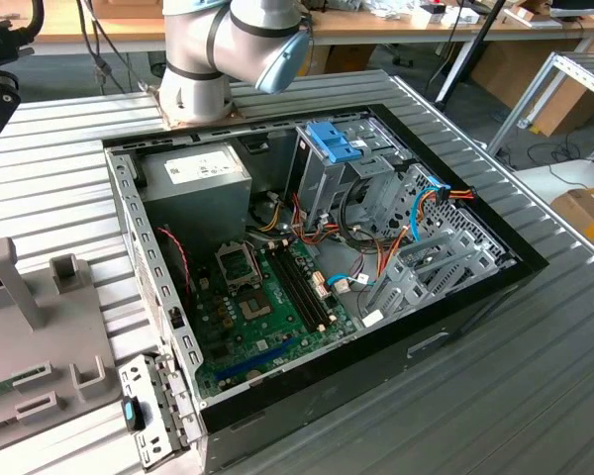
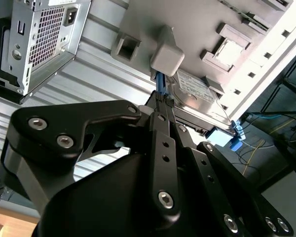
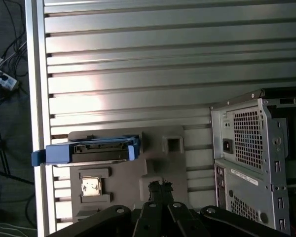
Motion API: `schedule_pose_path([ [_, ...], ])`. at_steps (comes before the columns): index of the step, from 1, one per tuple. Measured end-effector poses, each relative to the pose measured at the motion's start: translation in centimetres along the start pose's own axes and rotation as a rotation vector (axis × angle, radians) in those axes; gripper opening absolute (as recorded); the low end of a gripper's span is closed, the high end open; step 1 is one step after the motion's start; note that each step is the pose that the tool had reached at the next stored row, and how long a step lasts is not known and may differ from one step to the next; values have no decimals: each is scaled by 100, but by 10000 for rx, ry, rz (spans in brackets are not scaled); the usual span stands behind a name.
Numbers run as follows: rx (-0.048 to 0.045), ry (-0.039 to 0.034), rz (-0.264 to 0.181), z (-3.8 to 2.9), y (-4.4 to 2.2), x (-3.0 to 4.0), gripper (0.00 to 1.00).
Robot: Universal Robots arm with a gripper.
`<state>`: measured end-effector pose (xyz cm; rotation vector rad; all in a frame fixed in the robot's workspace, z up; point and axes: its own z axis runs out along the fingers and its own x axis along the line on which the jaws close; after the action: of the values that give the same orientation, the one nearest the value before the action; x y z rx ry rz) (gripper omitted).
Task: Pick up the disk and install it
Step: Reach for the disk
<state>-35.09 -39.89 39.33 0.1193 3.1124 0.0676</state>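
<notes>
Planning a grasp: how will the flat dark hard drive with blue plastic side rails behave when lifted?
The blue-railed metal-cased disk likely stays stiff and feels heavy for its size. Being flat, it should not roll. Its smooth blue plastic rails may slip.

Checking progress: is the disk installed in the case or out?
Out. The disk lies on the grey fixture beside the case, not in it.

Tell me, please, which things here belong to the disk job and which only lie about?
Job: disk, grey holder under it, pincer, open computer case.
Lying about: square chip, cardboard box, floor cables.
</notes>
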Motion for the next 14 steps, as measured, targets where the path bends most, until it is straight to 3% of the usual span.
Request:
schedule_pose_path([
  [7,0,0,1,0,9,27,11],
  [14,0,0,-1,4,137,70,11],
])
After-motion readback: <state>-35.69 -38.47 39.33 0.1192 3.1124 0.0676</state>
